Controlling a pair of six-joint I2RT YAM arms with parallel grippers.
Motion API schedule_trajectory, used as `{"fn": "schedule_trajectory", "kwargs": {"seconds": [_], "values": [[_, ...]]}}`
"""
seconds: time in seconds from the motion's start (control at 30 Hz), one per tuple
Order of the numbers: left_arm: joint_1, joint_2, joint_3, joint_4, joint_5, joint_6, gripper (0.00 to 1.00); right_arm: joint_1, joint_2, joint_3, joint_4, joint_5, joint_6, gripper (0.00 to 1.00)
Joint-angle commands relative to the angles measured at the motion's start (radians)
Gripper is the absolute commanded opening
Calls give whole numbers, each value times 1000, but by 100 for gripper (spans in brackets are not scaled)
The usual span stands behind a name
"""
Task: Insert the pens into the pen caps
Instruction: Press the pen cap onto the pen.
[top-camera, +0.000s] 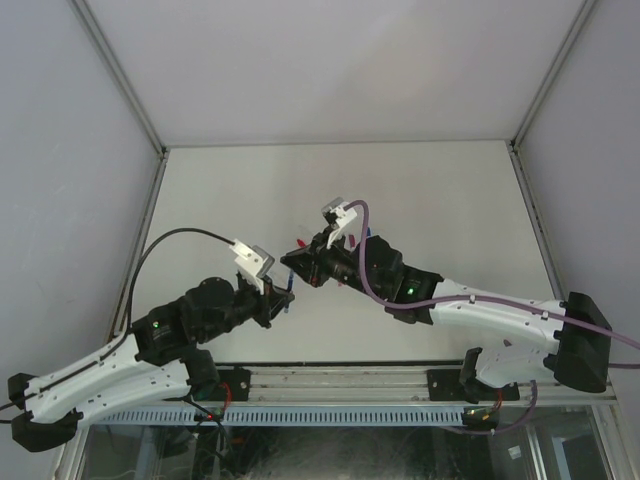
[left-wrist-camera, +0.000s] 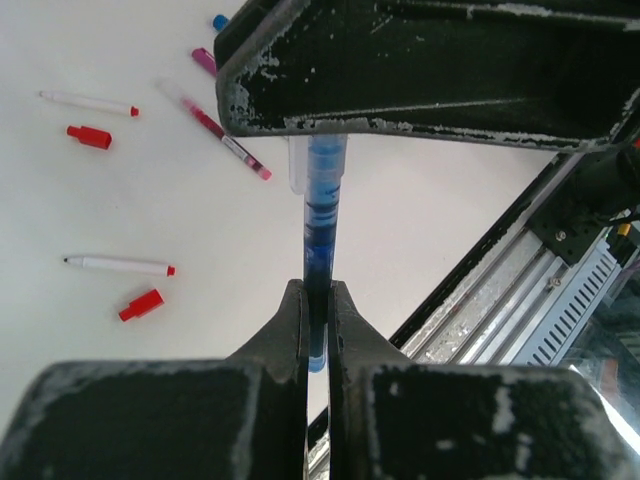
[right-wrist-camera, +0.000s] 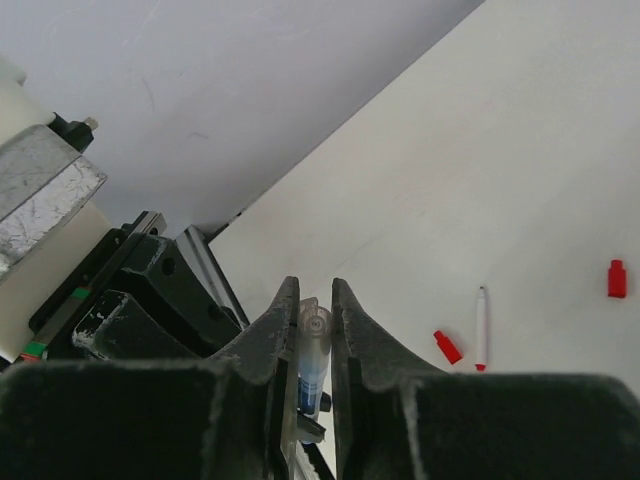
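Left wrist view, centre: left gripper (left-wrist-camera: 318, 290) fingers pinch the blue pen (left-wrist-camera: 322, 220) at its lower end. The right gripper (right-wrist-camera: 313, 290) pinches its clear upper end, probably to keep both halves in line for pressing together. Two red caps (left-wrist-camera: 89, 136) lie loose at left beside red-tipped pens (left-wrist-camera: 118, 264).

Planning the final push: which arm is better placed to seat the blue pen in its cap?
Left, probably: the left gripper is shut on the blue pen, in line with the clear cap clamped by the right gripper, so it can push straight in.

Blue pen (left-wrist-camera: 320, 230); clear cap (right-wrist-camera: 315, 326); red cap (left-wrist-camera: 89, 137); white table (left-wrist-camera: 110, 205).
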Motion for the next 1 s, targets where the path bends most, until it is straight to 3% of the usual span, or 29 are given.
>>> {"fn": "schedule_trajectory", "kwargs": {"seconds": [0.0, 0.4, 0.77, 0.97], "values": [[6, -26, 128, 264, -56, 8, 0, 7, 17, -97, -95, -117, 87, 0], [6, -11, 133, 272, -44, 7, 0, 187, 37, -65, -210, 259, -81, 0], [5, -16, 118, 271, -49, 6, 0, 98, 68, -106, -96, 28, 34, 0], [5, 2, 111, 249, -59, 0, 0, 93, 34, -100, -48, 19, 37, 0]]}}
